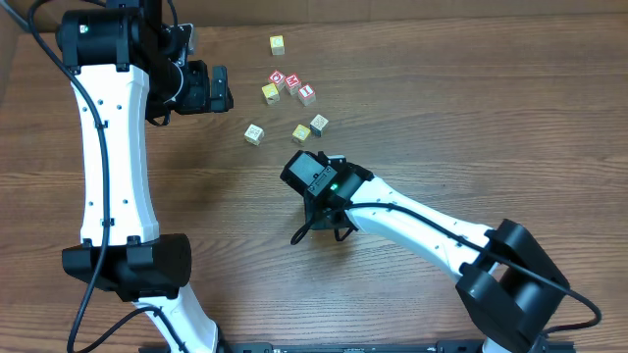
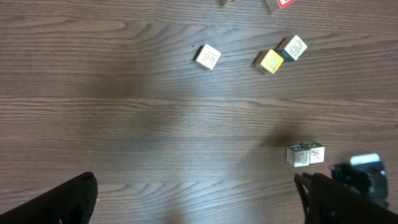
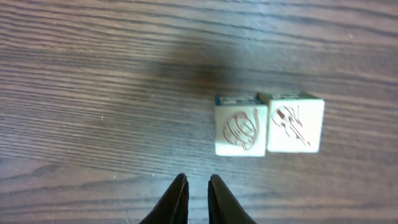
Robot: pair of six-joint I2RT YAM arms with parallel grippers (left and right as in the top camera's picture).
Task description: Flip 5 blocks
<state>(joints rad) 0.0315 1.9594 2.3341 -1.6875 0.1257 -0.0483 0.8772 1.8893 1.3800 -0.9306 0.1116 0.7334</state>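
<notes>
Blocks lie scattered on the table. One cream block and its cream twin touch side by side just ahead of our right claw, whose fingers are pinched nearly together on nothing. Well apart from them we see a third cream block, then the yellow block touching the B block. Our left claw gapes wide, empty.

Below my right wrist, one cream block bears a round, striped brown drawing and its neighbour a slanted one; neither has letters. From my left wrist, a pale block shows a B or an 8. The white letters on the red blocks are too small to read.
</notes>
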